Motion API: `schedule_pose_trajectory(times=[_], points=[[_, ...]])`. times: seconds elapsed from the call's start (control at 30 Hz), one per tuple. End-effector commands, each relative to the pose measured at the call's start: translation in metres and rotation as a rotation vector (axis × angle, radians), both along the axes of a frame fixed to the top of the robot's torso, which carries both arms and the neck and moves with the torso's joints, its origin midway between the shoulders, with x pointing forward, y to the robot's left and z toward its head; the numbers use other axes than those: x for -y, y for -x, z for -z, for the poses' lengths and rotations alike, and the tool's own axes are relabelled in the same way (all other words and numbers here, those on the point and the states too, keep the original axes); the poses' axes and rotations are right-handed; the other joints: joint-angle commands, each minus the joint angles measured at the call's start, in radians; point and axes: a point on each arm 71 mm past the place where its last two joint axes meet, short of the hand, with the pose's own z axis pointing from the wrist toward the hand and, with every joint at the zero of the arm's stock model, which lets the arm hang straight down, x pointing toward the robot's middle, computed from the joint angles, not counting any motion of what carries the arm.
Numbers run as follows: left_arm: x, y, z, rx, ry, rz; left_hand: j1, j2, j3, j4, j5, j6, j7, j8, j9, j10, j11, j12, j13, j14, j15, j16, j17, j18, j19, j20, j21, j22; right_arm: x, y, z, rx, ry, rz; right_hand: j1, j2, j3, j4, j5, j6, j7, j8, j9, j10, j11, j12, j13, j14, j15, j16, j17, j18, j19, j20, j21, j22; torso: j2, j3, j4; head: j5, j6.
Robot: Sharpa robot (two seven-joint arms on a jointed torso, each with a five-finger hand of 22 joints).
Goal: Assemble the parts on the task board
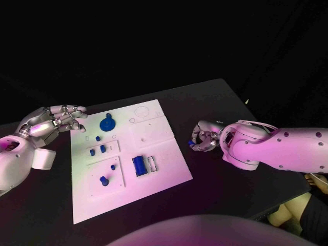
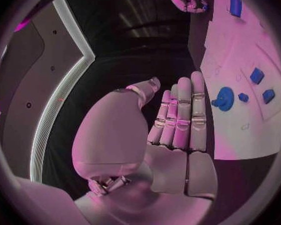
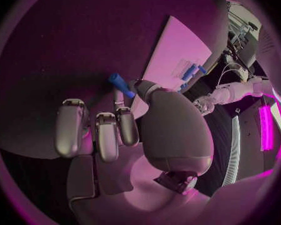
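Writing: none can be read.
Counter (image 1: 216, 97): black, dark room behind.
Task board (image 1: 167, 169): white, mid-counter, blue parts (image 1: 139, 165) on it.
Left hand (image 1: 55, 122): fingers (image 2: 181, 110) straight, pressed together, holding nothing.
Right hand (image 1: 205, 136): fingers (image 3: 107, 135) pinch a small blue part (image 3: 120, 84), beside the board.

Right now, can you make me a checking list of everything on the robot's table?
Surface: black table, white task board in the middle.
Job's things: blue gear, blue block, small blue pegs on the board; one blue peg in the right hand.
Clutter: nothing seen.
Hands: left hand beside the board's left edge, holding nothing, fingers straight together in its wrist view; right hand off the board's right edge, pinching the peg.
Cables: nothing seen on the table.
Surroundings: dark.
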Motion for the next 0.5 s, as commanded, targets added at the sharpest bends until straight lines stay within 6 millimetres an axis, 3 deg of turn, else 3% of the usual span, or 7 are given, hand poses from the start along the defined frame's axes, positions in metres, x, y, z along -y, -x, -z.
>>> schedule_pose_trajectory(times=[0.03,0.13,0.27,0.37,0.5], points=[[0.002,0.001,-0.001,0.002,0.011,0.013,-0.004,0.009,-0.001,0.005,0.001,-0.005,0.002,0.006,-0.001,-0.007,0.003,0.003,-0.001,-0.004,-0.001,0.005,-0.001,0.004,0.002,0.001,-0.003,-0.001,-0.004,-0.001,-0.007,0.008,-0.063,0.028,-0.014,0.002,0.09,-0.09,-0.001,-0.001,-0.008,0.004,0.004,0.007,-0.001,0.005,0.114,0.088,-0.008,0.0,0.178,-0.015,0.018,-0.009,0.003,0.191,0.0,-0.0002,-0.0003,-0.016,0.001],[0.003,0.001,-0.001,0.002,0.012,0.014,-0.004,0.009,-0.001,0.005,0.001,-0.005,0.002,0.006,-0.001,-0.007,0.003,0.003,-0.001,-0.004,-0.001,0.005,-0.001,0.004,0.002,0.001,-0.003,-0.001,-0.011,-0.001,-0.012,0.01,-0.085,0.018,-0.014,0.002,0.09,-0.09,-0.001,-0.001,-0.008,0.004,0.004,0.007,-0.001,0.005,0.114,0.088,-0.008,0.0,0.178,-0.015,0.018,-0.009,0.003,0.191,0.0,-0.0004,-0.0008,-0.024,0.0],[0.003,0.001,-0.001,0.002,0.013,0.016,-0.003,0.013,0.002,0.006,0.001,-0.005,0.002,0.008,-0.001,-0.008,0.003,0.005,-0.001,-0.004,-0.001,0.005,-0.002,0.004,0.003,0.001,-0.004,-0.002,-0.024,0.0,-0.016,0.006,-0.115,-0.009,-0.015,0.002,0.091,-0.091,-0.002,-0.001,-0.008,0.005,0.005,0.006,-0.002,0.003,0.113,0.087,-0.008,-0.001,0.175,-0.013,0.016,-0.009,-0.005,0.189,0.0,0.0005,-0.0007,-0.019,0.0],[0.003,0.001,-0.001,0.003,0.014,0.018,-0.003,0.013,0.002,0.006,0.001,-0.005,0.002,0.008,-0.001,-0.008,0.003,0.005,-0.001,-0.004,-0.001,0.005,-0.002,0.004,0.003,0.001,-0.004,-0.002,-0.036,0.001,-0.017,-0.001,-0.136,-0.033,-0.017,0.001,0.091,-0.091,-0.004,-0.002,-0.008,0.005,0.006,0.007,-0.002,0.004,0.114,0.087,-0.008,-0.001,0.174,-0.013,0.015,-0.01,-0.007,0.189,0.0,0.0009,0.0001,-0.006,-0.001],[0.004,0.001,-0.001,0.004,0.016,0.021,-0.001,0.014,0.004,0.005,0.001,-0.006,0.001,0.008,-0.002,-0.008,0.003,0.006,-0.002,-0.005,-0.001,0.005,-0.002,0.005,0.003,0.001,-0.004,-0.002,-0.053,0.0,-0.016,-0.003,-0.161,-0.067,-0.022,0.0,0.092,-0.092,-0.007,-0.003,-0.008,0.005,0.007,0.006,-0.002,0.003,0.113,0.087,-0.008,-0.002,0.173,-0.012,0.014,-0.01,-0.012,0.187,0.0,0.0009,-0.0001,0.028,-0.004]])
